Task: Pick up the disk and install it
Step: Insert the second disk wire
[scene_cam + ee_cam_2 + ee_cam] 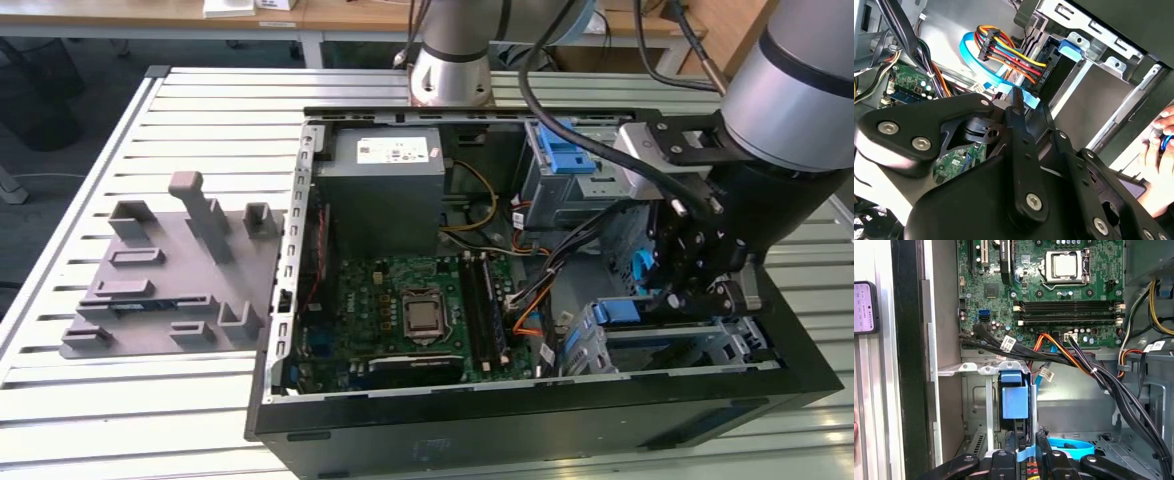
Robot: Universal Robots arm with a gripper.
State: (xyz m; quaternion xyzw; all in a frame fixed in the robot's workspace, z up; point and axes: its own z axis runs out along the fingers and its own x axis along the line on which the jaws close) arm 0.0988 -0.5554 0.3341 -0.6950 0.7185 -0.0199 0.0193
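Gripper (1026, 440) is down inside the open PC case (534, 425), at the corner nearest the exterior view's right. Fingers (1010, 447) sit close together with only a thin gap, closed on a light-blue flat cable (1069, 446). In the second wrist view that cable (985, 66) loops down from above and ends right between the fingertips (1016, 102). The gripper is not holding the disk.

Disk (1015, 401) is just past the fingertips, standing on edge in the grey drive cage (976, 405). Its blue bracket faces the first wrist camera. In the second wrist view the bracket tab (1072, 48) pokes out at the cage mouth, and a connector with red, yellow and orange wires (1004, 50) sits against the dark end of the drive slot beside it. In the exterior view the blue bracket (617, 312) shows at the top of the cage, just beside the gripper (687, 298).

A black wire bundle (1104, 380) and an orange cable (1064, 347) cross above the cage.

Beyond them is the motherboard (999, 290), with its CPU socket (1064, 265) and memory slots (1069, 310).

Further back in the exterior view are the power supply (387, 185) and an upper bay with a blue latch (567, 155).

Outside the case, a grey fixture (167, 270) lies on the slatted table (80, 400). A phone (864, 307) lies beside the case wall. A person's hand (1160, 145) is near the case edge.
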